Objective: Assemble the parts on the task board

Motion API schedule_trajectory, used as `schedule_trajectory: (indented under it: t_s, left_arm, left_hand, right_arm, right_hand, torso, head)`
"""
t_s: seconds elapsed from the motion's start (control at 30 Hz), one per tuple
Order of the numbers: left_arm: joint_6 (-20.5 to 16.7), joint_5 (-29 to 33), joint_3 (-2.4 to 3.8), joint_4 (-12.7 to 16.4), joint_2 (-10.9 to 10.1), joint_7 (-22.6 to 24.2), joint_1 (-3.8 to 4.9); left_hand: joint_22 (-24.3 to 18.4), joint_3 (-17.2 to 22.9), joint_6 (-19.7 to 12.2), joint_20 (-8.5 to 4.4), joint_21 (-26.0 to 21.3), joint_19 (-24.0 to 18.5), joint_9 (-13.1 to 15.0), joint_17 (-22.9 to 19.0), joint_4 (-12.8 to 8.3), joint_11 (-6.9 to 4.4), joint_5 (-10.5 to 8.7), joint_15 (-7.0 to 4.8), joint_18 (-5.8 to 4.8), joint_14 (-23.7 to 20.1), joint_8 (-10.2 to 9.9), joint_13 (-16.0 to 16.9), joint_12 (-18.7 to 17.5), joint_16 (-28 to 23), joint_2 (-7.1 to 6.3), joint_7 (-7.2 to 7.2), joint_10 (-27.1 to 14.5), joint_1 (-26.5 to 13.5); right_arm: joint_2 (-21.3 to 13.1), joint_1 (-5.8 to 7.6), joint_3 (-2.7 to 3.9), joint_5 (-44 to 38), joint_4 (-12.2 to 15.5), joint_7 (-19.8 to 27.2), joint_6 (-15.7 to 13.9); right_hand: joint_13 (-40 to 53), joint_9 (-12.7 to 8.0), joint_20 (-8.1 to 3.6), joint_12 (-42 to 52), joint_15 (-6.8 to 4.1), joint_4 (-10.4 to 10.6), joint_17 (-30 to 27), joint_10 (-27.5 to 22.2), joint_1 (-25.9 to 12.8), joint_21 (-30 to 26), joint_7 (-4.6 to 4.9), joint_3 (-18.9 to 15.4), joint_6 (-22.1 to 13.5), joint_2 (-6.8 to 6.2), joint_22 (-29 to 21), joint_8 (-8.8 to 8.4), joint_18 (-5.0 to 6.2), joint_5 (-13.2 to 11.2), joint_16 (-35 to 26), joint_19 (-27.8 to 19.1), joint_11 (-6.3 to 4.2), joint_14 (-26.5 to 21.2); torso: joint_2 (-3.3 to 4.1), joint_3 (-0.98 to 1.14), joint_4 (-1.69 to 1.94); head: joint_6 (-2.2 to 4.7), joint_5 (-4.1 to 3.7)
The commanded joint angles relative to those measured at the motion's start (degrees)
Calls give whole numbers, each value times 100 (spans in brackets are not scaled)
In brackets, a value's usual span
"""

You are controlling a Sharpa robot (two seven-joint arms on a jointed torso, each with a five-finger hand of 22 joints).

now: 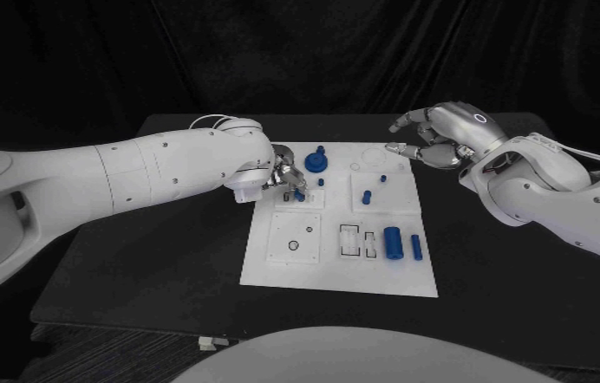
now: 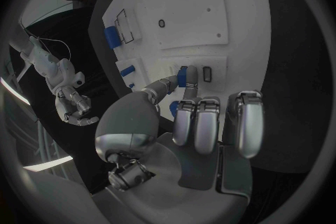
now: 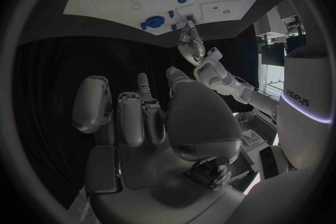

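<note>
White board flat in the middle of the black table, long side running away from the robot; several blue pieces spread across it. Left hand down at the board's left edge, over the raised block in the far-left part; small blue peg pinched between thumb and one finger, tip of the peg at or just over the block, contact impossible to judge; other fingers curled side by side, clear of the board. Just beyond that hand, round blue knob standing on the board, with a small blue stud near it. Further right, short blue pin on the square plate of the far-right part. Near-right corner: thick blue cylinder lying flat, thinner blue rod just beside it on the outer side, both parallel to the board's long edge; two narrow rectangular slots to their left. Near-left square plate with a small dark ring on it.

Right hand raised above the table by the board's far-right corner, apart from every piece; fingers bent inward and close together, thumb near the fingertips, nothing between them; palm turned toward the board in the right wrist view.
</note>
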Motion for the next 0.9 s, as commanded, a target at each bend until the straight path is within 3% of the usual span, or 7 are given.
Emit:
schedule_trajectory:
  t_s: [0.03,0.27,0.43,0.5,0.6,0.8,0.9]
  left_arm:
    - [-65,49,2,-5,21,76,-29]
    - [-75,49,2,-8,26,86,-50]
    - [-24,49,2,8,17,87,-60]
    - [11,49,2,12,14,86,-64]
    - [66,49,2,15,10,84,-69]
    - [141,49,2,17,3,81,-75]
    - [163,48,2,16,1,80,-77]
  left_hand:
    - [710,41,19,-1,-33,-31,0,1507,-14,-39,27,-34,-4,585,-21,1509,20,15,36,-71,598,-13]
    - [699,35,-12,4,-49,-42,7,1507,8,-28,-9,-25,-1,585,-57,1509,20,15,22,-57,598,-29]
    - [686,-12,-31,17,-74,-54,34,1507,50,-16,-213,-13,3,585,-110,1509,20,15,0,-47,598,-42]
    - [678,-51,-45,24,-89,-62,45,1507,79,-9,-406,-7,5,585,-146,1509,20,15,-7,-43,598,-48]
    - [673,-214,-99,43,-112,-69,46,1507,204,14,-910,10,7,585,-257,1509,20,15,-31,-15,598,-98]
    - [650,-614,-216,88,-164,-99,60,1507,422,77,-1394,66,19,585,-439,1509,20,15,-94,53,598,-132]
    - [649,-777,-254,106,-176,-104,87,1507,511,96,-1475,82,22,585,-476,1509,20,15,-122,73,598,-149]
  right_arm:
    - [7,-17,4,3,-3,-77,16]
    - [6,-23,4,5,-3,-75,23]
    - [4,-26,4,5,-6,-75,26]
    - [7,-28,4,5,-8,-74,26]
    - [15,-33,4,6,-12,-70,27]
    - [21,-42,4,6,-19,-64,30]
    - [22,-46,4,6,-22,-64,35]
  right_hand:
    - [1506,-10,0,20,44,-25,766,610,54,-38,12,22,35,18,869,31,29,41,-24,-33,43,413]
    - [1506,-12,-1,20,44,-24,759,610,57,-35,13,22,32,19,870,29,28,43,-31,-32,43,411]
    - [1506,-12,-1,20,44,-24,759,610,57,-35,13,22,32,19,870,29,28,43,-31,-32,43,411]
    - [1506,-12,-1,20,44,-24,759,610,57,-35,13,22,32,19,870,29,28,43,-31,-32,43,411]
    - [1506,-12,-1,20,44,-24,759,610,57,-35,13,22,32,19,870,29,28,43,-31,-32,43,411]
    - [1506,-15,-1,20,43,-23,758,610,60,-38,14,21,27,19,869,27,29,45,-32,-32,43,411]
    - [1506,-16,-1,20,43,-22,763,610,61,-31,14,20,25,19,871,26,27,46,-26,-30,42,413]
  torso:
    - [0,-2,-2]
    - [0,1,-2]
    - [-2,3,-1]
    - [-3,3,-2]
    - [-4,3,-3]
    - [-4,5,-3]
    - [-4,5,-2]
  head:
    - [-1,0]
    - [-1,2]
    - [-1,10]
    - [-1,9]
    - [-1,17]
    - [-1,18]
    - [-1,18]
